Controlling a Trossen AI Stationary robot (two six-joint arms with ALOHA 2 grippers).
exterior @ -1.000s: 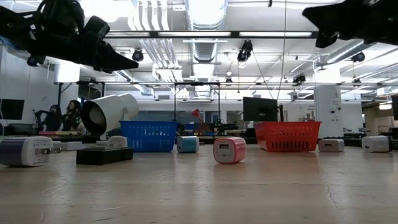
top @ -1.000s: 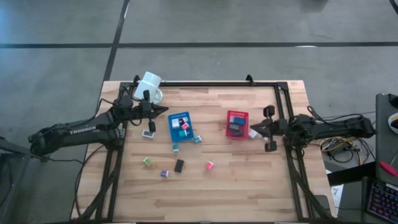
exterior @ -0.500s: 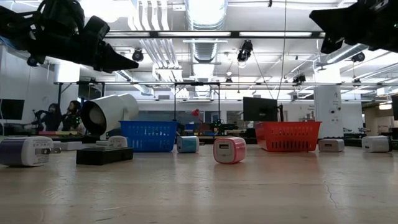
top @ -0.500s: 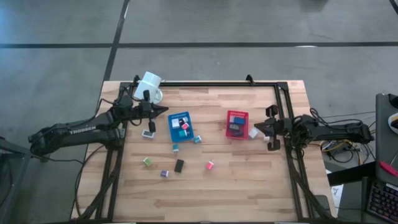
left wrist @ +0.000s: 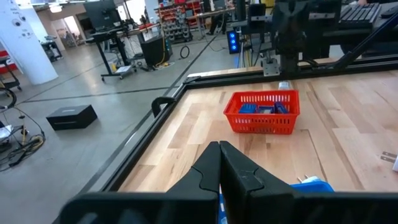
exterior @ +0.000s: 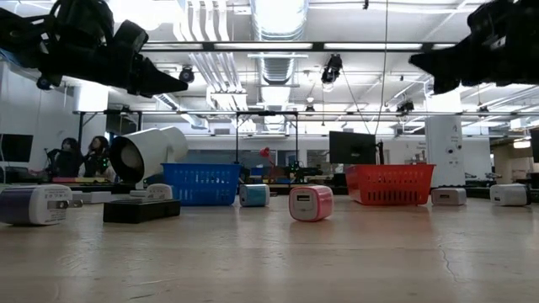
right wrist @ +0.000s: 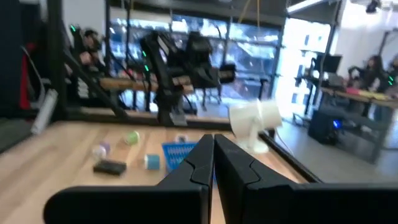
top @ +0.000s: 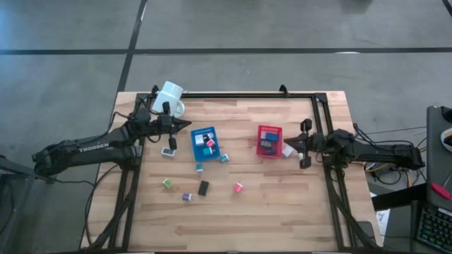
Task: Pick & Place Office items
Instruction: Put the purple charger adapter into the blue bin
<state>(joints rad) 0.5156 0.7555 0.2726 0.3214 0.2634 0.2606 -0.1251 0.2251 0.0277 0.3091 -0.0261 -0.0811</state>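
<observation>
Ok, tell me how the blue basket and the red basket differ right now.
The blue basket sits nearer the left gripper; the red basket sits nearer the right gripper. The blue basket holds a pink block among its pieces, while the red basket holds only dark bluish ones. Several loose blocks lie just beside the blue basket; two white blocks lie by the red basket. Both are small, rectangular, mesh-sided and upright on the wooden table.

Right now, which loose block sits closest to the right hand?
The white block on the bare table right under the right hand, the farther of the two by the red tray; the other loose blocks lie farther toward the left arm.
</observation>
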